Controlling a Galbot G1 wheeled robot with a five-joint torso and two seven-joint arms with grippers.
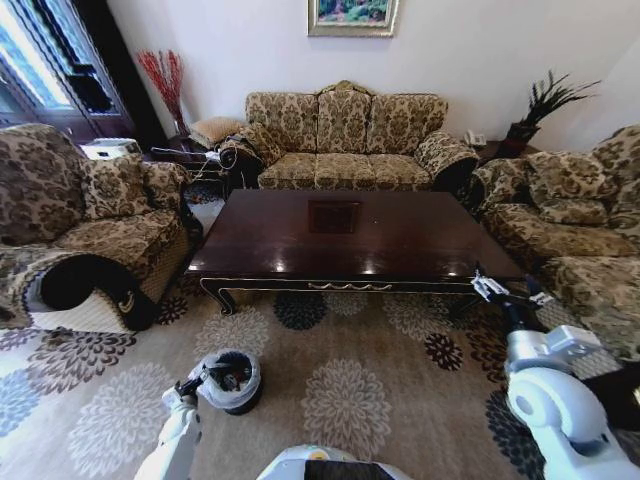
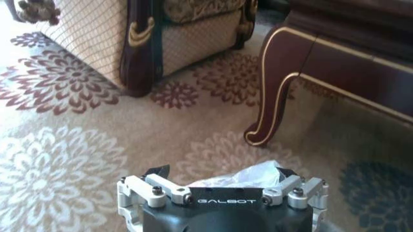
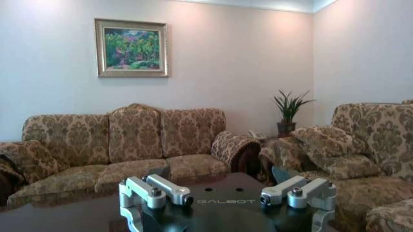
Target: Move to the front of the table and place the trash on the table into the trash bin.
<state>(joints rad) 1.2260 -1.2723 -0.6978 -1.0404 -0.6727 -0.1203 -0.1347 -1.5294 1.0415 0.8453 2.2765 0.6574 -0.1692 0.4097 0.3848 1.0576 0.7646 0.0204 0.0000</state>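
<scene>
The left gripper (image 1: 192, 385) hangs low over the carpet, right at the rim of the trash bin (image 1: 232, 382). In the left wrist view its fingers stand spread, and a bit of crumpled white stuff (image 2: 248, 175) shows between them; I cannot tell whether that is trash in its hold or the bin's white bag just below. The bin stands on the floor well in front of the table (image 1: 350, 235), off its near left corner, near the carved table leg (image 2: 274, 108).

The right gripper (image 1: 505, 292) is raised at the table's near right corner, jaws released and holding nothing, pointed across the table toward the sofa (image 3: 123, 145).

The tabletop appears bare, so most of the job looks done. The risks I judge: if the white bit is trash and drops from here, it may catch the bag's fold and fall outside onto the carpet. If it is the liner, a closing grip would drag the bag out or tip the light bin. The right arm sits close to the glossy edge and could scrape it.
</scene>
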